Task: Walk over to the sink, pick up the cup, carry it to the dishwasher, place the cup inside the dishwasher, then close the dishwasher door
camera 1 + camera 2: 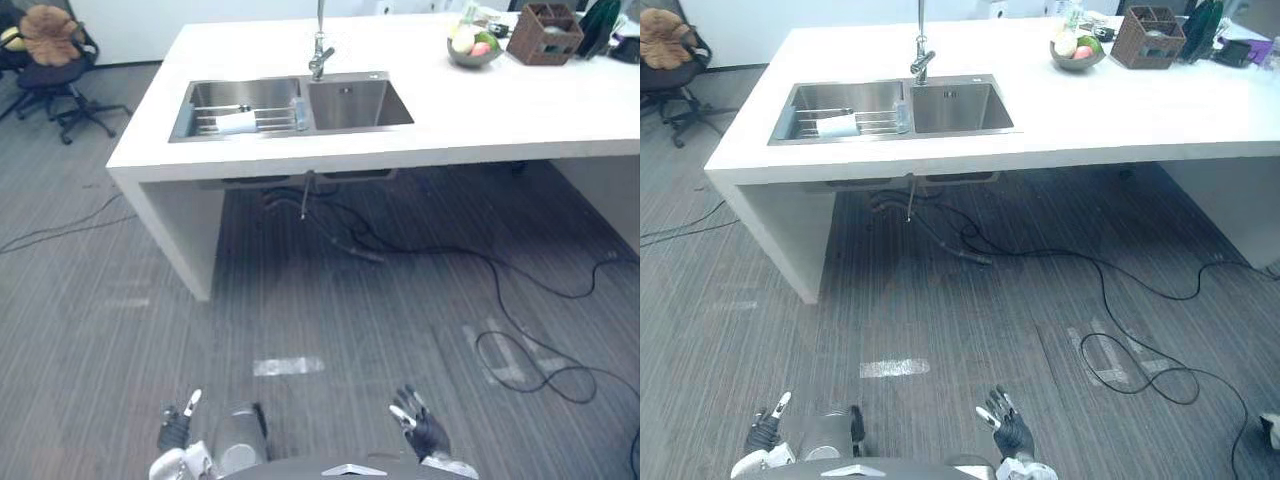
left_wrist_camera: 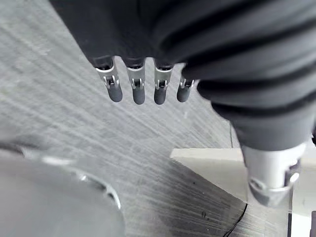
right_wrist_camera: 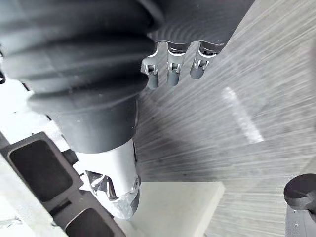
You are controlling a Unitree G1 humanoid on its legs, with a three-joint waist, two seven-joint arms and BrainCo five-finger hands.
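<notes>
A pale cup [image 1: 237, 122] lies on its side on the wire rack in the left basin of the steel double sink [image 1: 360, 102], set in the white island counter [image 1: 400, 135] far ahead. Both hands hang low near the floor, well short of the counter. My left hand [image 1: 176, 430] has relaxed, straight fingers [image 2: 136, 91] and holds nothing. My right hand [image 1: 424, 431] is likewise empty, its fingers [image 3: 172, 71] spread over the grey carpet.
A tall faucet [image 1: 319, 52] stands behind the sink. A fruit bowl [image 1: 473, 46] and a brown basket [image 1: 545, 34] sit at the counter's far right. An office chair [image 1: 50, 62] stands at the far left. Cables [image 1: 470, 262] trail over the carpet under the island.
</notes>
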